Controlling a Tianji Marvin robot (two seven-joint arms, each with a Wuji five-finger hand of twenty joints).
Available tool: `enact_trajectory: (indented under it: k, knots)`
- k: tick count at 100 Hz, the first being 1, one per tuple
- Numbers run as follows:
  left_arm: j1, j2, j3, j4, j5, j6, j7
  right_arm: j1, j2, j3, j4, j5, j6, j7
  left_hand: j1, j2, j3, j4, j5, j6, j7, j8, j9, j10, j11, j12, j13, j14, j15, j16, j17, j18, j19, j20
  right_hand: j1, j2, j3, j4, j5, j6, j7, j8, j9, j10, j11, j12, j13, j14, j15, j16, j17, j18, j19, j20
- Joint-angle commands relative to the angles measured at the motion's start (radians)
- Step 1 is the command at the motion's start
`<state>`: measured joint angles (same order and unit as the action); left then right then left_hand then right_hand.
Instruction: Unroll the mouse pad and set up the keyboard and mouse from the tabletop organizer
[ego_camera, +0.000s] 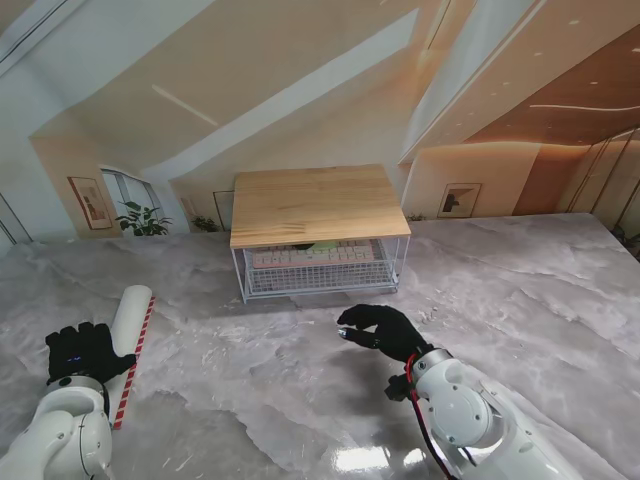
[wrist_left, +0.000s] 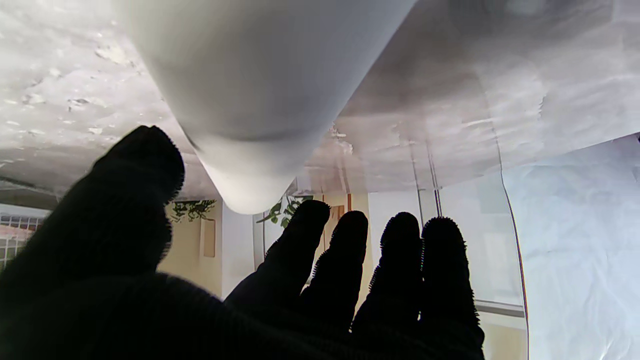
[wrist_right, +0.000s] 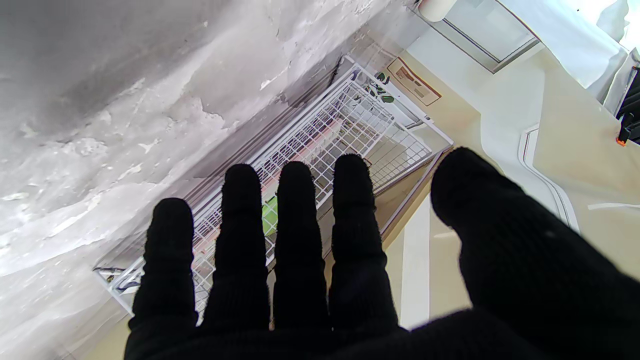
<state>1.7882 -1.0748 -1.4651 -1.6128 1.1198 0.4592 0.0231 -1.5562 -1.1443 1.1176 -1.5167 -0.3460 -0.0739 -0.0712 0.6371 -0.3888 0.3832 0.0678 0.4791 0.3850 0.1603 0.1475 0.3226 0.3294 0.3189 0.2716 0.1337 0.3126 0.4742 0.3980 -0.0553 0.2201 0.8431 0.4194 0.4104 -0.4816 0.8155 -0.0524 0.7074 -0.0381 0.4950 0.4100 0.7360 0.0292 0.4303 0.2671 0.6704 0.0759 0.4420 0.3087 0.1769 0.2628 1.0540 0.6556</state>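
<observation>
On the grey marble table (ego_camera: 300, 400), the rolled mouse pad (ego_camera: 132, 330) lies at about eight o'clock from the table's middle, a white tube with a red-striped edge running along its right side, its length pointing toward twelve. The left hand (ego_camera: 85, 352), in a black glove, sits over the near end of that roll; its wrist view shows the fingers (wrist_left: 345, 260) straight and spread and the thumb apart, the roll (wrist_left: 250, 100) close in front of the palm, so the hand is open and grips nothing, though whether it touches the roll cannot be told. The tabletop organizer (ego_camera: 318, 205), a white wire rack with a wooden top, stands at twelve o'clock, and on its lower shelf lies the keyboard (ego_camera: 315, 257), pale with pinkish keys, with a green item on it. No mouse can be made out. The right hand (ego_camera: 378, 330) hovers at about five o'clock from the organizer, well short of it, fingers (wrist_right: 295, 225) extended side by side, empty and open.
</observation>
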Motion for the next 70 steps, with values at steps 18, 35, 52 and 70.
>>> enact_trajectory:
  k: [18,35,52,70]
  knots:
    - [-0.043,0.006,0.031,0.017,-0.005,0.044,-0.073,-0.008,-0.003,0.001,-0.003,-0.005,0.005,0.01,-0.014,-0.011,-0.049,-0.008,0.025,0.053,-0.012,-0.01,0.036,0.052,0.008,0.0,0.058,0.08,0.032,0.012,-0.027,0.025,0.096,0.048,-0.03,0.017,-0.015,0.017,-0.035,-0.012,-0.011,-0.01,-0.031,-0.031,-0.001,-0.005,-0.045,-0.026,-0.011,-0.01,-0.011,-0.015,-0.003,-0.012]
    - [-0.069,0.011,0.054,0.032,-0.01,0.085,-0.115,-0.011,-0.003,0.004,-0.005,-0.007,0.006,0.01,-0.008,-0.016,-0.066,-0.001,0.026,0.062,-0.006,-0.006,0.052,0.071,0.021,0.007,0.091,0.095,0.053,0.021,-0.013,0.046,0.144,0.069,-0.03,0.018,-0.015,0.017,-0.036,-0.013,-0.012,-0.01,-0.031,-0.031,-0.002,-0.005,-0.045,-0.025,-0.011,-0.01,-0.012,-0.015,-0.004,-0.012]
    - [-0.093,0.014,0.073,0.048,-0.034,0.118,-0.148,-0.015,-0.003,0.008,-0.007,-0.007,0.006,0.008,0.002,-0.032,-0.064,0.011,0.019,0.076,0.005,0.001,0.061,0.094,0.039,0.018,0.128,0.117,0.078,0.032,0.026,0.076,0.172,0.083,-0.03,0.018,-0.015,0.017,-0.035,-0.011,-0.011,-0.01,-0.03,-0.03,-0.001,-0.005,-0.044,-0.024,-0.011,-0.01,-0.011,-0.015,-0.003,-0.012]
    - [-0.114,0.014,0.09,0.069,-0.072,0.151,-0.156,-0.017,-0.002,0.011,-0.009,-0.009,0.008,0.008,0.015,-0.057,-0.021,0.041,0.033,0.089,0.05,0.025,0.1,0.122,0.073,0.038,0.19,0.145,0.13,0.061,0.098,0.115,0.227,0.12,-0.031,0.018,-0.014,0.017,-0.036,-0.011,-0.012,-0.01,-0.03,-0.03,0.0,-0.005,-0.044,-0.026,-0.011,-0.01,-0.011,-0.015,-0.003,-0.012]
